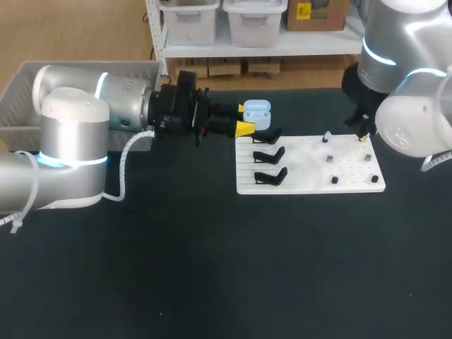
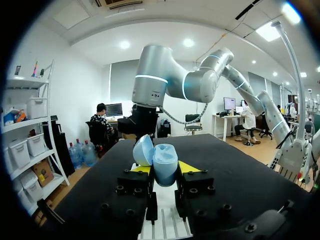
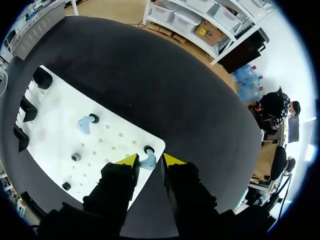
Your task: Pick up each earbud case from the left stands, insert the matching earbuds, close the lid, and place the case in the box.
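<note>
Left gripper grips a smooth, rounded, pale-blue earbud case.

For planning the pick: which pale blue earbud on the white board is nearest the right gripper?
The pale blue earbud at the board's corner, ahead of the right gripper; the other stands mid-board.

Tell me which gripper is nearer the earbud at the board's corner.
Right. The right gripper hangs open right over that earbud. The left gripper is across the board, by the stands, shut on the case.
</note>
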{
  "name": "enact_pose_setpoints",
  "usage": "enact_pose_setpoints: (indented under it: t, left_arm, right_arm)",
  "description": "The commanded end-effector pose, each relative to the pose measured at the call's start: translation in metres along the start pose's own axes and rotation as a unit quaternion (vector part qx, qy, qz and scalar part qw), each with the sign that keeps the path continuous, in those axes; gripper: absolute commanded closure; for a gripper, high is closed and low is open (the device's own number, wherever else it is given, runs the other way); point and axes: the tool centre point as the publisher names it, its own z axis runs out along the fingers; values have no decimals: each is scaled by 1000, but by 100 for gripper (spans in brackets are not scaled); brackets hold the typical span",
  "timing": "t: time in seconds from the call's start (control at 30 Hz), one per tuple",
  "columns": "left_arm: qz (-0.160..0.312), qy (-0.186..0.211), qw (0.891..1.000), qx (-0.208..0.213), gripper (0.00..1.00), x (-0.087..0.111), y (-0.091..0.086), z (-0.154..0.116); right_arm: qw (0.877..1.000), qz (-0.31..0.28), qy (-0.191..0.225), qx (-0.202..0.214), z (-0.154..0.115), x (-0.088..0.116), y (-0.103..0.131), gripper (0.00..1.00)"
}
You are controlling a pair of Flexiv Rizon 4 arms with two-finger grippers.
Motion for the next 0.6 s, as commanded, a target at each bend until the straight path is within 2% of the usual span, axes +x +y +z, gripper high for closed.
enact_pose_setpoints:
  t: [0.03,0.37,0.43,0.53,0.6]
  left_arm:
    - [1,-1,1000,-4,100,1,-2,0]
    - [1,-1,1000,-4,100,1,-2,0]
    - [1,-1,1000,-4,100,1,-2,0]
    - [1,-1,1000,-4,100,1,-2,0]
    - [1,-1,1000,-4,100,1,-2,0]
  right_arm:
    - [1000,3,0,2,3,0,0,74]
    - [1000,7,1,3,5,0,-1,78]
    - [1000,6,1,3,5,-1,-1,84]
    - [1000,4,0,3,4,-1,-1,100]
    - [1000,3,-1,4,2,0,0,100]
